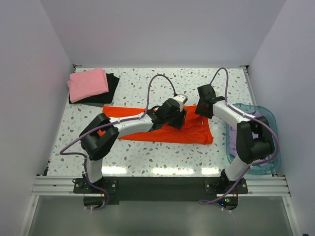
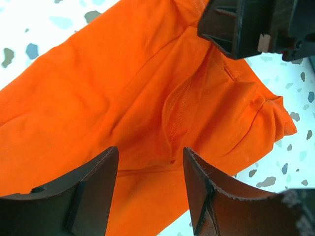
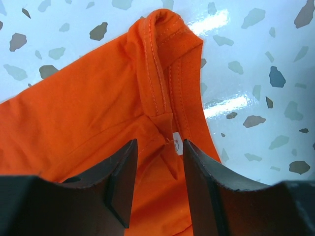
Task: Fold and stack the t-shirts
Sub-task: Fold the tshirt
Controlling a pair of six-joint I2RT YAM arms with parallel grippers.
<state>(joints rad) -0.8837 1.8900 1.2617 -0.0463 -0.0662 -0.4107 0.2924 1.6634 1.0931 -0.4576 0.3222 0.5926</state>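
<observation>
The orange shirt (image 1: 197,130) lies in the middle of the bench (image 1: 147,157), folded into a long strip. I think it still needs more folds. The pink shirt (image 1: 87,83) sits folded on the black shirt (image 1: 112,86) at 10 o'clock. The left gripper (image 2: 150,152) has its jaws apart over the orange cloth. The right gripper (image 3: 160,145) has its jaws apart around the neck edge.

white speckled worktop (image 1: 133,83) | centre: bright orange-red cloth t-shirt (image 1: 194,132) | upper left: black cloth t-shirt (image 1: 113,87) | right edge: translucent blue plastic basket (image 1: 268,118)
</observation>
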